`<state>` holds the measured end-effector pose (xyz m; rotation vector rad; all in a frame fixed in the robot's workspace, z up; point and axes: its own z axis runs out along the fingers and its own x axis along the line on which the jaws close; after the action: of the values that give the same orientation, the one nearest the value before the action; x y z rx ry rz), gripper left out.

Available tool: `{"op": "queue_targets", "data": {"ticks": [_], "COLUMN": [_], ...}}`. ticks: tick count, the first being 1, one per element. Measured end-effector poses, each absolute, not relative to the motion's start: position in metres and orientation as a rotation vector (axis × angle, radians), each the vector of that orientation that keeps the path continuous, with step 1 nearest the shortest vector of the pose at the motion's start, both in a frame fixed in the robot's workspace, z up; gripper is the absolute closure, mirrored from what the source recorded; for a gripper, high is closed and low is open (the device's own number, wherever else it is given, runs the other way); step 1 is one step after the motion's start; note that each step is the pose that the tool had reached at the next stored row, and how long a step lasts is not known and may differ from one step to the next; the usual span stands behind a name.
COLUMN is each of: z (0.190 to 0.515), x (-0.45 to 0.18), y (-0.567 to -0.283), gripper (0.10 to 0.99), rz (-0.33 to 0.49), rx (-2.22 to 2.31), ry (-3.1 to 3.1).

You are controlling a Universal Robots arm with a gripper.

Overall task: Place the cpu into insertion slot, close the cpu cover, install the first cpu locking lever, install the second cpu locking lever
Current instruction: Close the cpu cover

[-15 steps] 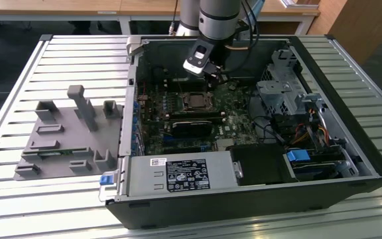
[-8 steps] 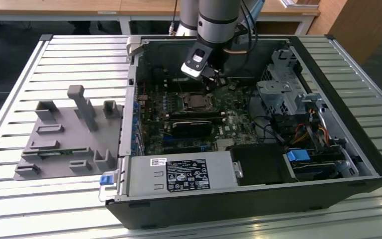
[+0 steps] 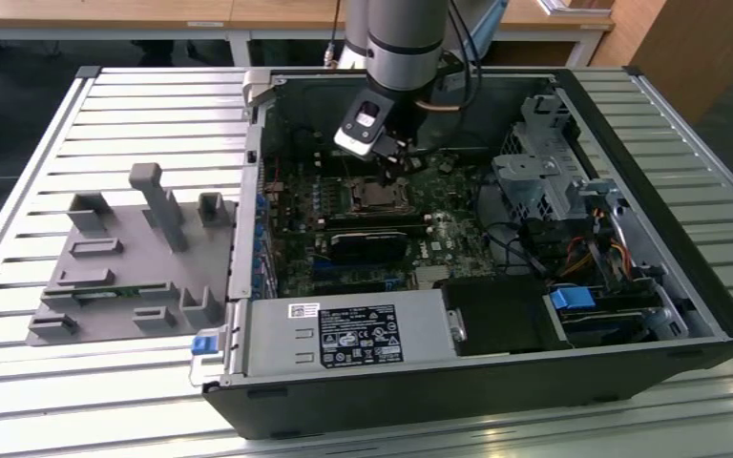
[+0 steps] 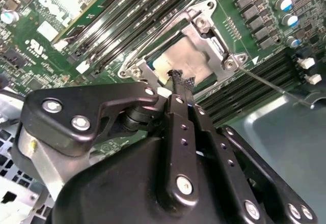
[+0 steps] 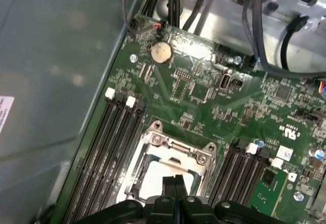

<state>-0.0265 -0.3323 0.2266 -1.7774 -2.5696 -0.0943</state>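
Where the gripper sits: the gripper [image 3: 388, 164] hangs inside the open computer case [image 3: 494, 382], low over the green board [image 5: 204, 102], with its tips pointing down at the socket [image 3: 373, 196].
Grip: the fingers [image 5: 170, 189] are pressed flat together with no gap in both wrist views. Nothing is clamped between them.
Chip: the chip [image 4: 191, 56] lies flat in the socket, directly under and just ahead of the fingertips, with its dull silver top facing up.
Cover frame: the cover frame [image 4: 213, 39] looks to be folded down around the chip, which shows through its window. I cannot tell whether the tips touch the frame or hover just above its near edge.
Wire lever: a thin wire lever [image 4: 275, 85] starts at the frame corner beside the fingers. It runs away from them in a long straight slant across the black memory slots [image 5: 109, 147]. By my reading it is swung out and not latched.
Other lever: what looks like a second wire [image 4: 191, 11] follows the frame's far edge, beyond the chip from the tips. I cannot tell whether it is latched.
Key relation: the free lever's long axis points away from the gripper, and its hinge end is the part closest to the tips.
Progress: as I judge it, the chip is seated, the cover is down, and at least one lever is not locked.
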Motion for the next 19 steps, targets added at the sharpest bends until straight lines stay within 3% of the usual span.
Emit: {"op": "queue_targets", "data": {"ticks": [19], "z": [0.208], "x": [-0.051], "y": [-0.332], "gripper": [0.980], "rz": [-0.097], "rx": [-1.776], "ry": [-2.568]}}
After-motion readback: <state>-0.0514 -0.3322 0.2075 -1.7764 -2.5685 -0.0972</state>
